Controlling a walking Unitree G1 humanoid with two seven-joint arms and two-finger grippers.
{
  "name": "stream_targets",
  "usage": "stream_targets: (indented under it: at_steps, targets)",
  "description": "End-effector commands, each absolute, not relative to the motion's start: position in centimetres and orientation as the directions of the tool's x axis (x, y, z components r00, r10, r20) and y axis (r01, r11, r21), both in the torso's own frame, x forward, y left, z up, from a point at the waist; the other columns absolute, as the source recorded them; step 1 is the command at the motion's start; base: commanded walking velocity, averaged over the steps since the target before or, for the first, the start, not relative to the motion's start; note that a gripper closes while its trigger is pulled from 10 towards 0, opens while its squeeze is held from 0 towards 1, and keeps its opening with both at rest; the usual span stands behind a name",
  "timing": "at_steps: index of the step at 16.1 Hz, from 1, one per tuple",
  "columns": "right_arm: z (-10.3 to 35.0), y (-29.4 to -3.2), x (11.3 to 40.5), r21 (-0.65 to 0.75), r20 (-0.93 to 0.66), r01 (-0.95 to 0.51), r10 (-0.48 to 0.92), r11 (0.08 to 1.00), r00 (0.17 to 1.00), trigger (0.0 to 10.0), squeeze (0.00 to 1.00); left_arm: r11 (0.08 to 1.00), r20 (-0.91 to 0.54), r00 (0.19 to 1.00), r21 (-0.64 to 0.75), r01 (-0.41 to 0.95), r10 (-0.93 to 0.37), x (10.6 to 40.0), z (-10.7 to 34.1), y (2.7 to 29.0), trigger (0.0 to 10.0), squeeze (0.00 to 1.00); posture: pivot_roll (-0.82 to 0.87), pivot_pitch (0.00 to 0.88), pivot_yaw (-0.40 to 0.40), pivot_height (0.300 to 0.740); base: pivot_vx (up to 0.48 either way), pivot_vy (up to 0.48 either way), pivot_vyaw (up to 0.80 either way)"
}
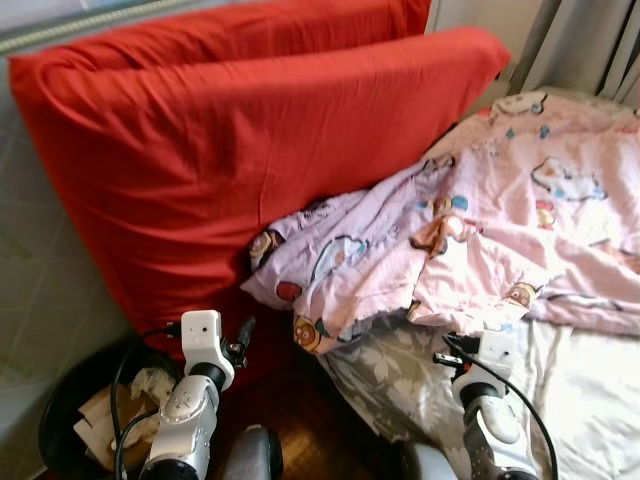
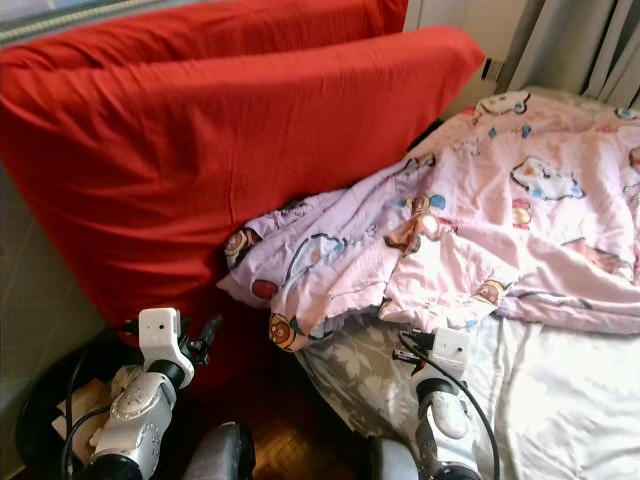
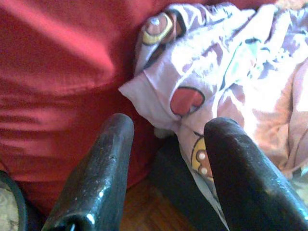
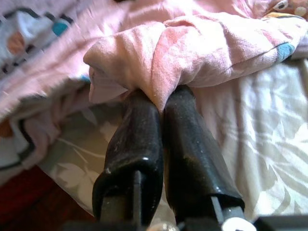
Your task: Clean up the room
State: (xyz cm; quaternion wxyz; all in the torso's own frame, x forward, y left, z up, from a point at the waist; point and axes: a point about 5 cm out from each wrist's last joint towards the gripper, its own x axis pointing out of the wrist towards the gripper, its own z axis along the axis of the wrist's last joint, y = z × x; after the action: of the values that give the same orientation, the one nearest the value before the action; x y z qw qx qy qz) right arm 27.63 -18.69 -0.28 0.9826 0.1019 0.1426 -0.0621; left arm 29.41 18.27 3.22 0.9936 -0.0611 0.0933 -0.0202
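Note:
A crumpled pink cartoon-print blanket (image 1: 480, 220) lies across the bed, one corner hanging over the near edge. One big red folded cushion leans upright to its left, against the wall. My right gripper (image 4: 159, 98) is at the blanket's lower fold, fingers pressed together with a pinch of pink fabric (image 4: 163, 57) at the tips. The fold covers the very tips. My left gripper (image 3: 168, 130) is open and holds nothing. It hangs low in front of the red cushion (image 3: 57, 72), close to the blanket's hanging corner (image 3: 187, 101).
The grey floral sheet (image 1: 390, 380) and a white sheet (image 1: 590, 400) cover the mattress. A black bin (image 1: 60, 410) with paper rubbish stands at lower left by the wall. Dark wood floor (image 1: 320, 430) shows between bin and bed. Grey curtains (image 1: 590, 40) hang at the back right.

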Motion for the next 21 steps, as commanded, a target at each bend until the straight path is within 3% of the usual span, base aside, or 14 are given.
stream_targets:
  at_steps: [1, 7, 11, 15, 21]
  targets:
    - [0.1, -18.5, 28.2, 0.193, -0.286, 0.153, -0.094, 0.969, 0.954, 10.0, 0.0, 0.992, -0.172, 0.985, -0.123, 0.007, -0.029, 29.8, 3.5, 18.6, 10.0, 0.0, 0.07, 0.0, 0.005, 0.671, 0.0, 0.0, 0.0]
    - [0.2, -18.3, 28.2, 0.203, -0.28, 0.165, -0.105, 0.965, 0.954, 10.0, 0.0, 0.991, -0.227, 0.974, -0.122, -0.054, 0.025, 29.2, 2.2, 19.9, 10.0, 0.0, 0.07, 0.0, 0.009, 0.74, 0.0, 0.0, 0.0]
    - [0.2, -18.6, 28.2, 0.197, -0.279, 0.174, -0.115, 0.965, 0.953, 10.0, 0.0, 0.988, -0.267, 0.963, -0.131, -0.078, 0.04, 28.8, 1.4, 20.2, 10.0, 0.0, 0.07, 0.0, 0.011, 0.74, 0.0, 0.0, 0.0]
    - [0.4, -19.0, 28.3, 0.196, -0.274, 0.208, -0.15, 0.958, 0.95, 10.0, 0.0, 0.992, -0.484, 0.873, -0.066, -0.105, 0.06, 25.8, -2.3, 21.3, 10.0, 0.0, 0.06, 0.011, 0.013, 0.74, 0.0, 0.0, 0.0]
    - [0.2, -19.0, 28.2, 0.184, -0.282, 0.207, -0.15, 0.961, 0.948, 10.0, 0.0, 0.982, -0.633, 0.762, -0.015, -0.189, 0.137, 21.8, -5.3, 22.5, 10.0, 0.0, 0.06, 0.022, 0.011, 0.74, 0.0, 0.0, 0.0]
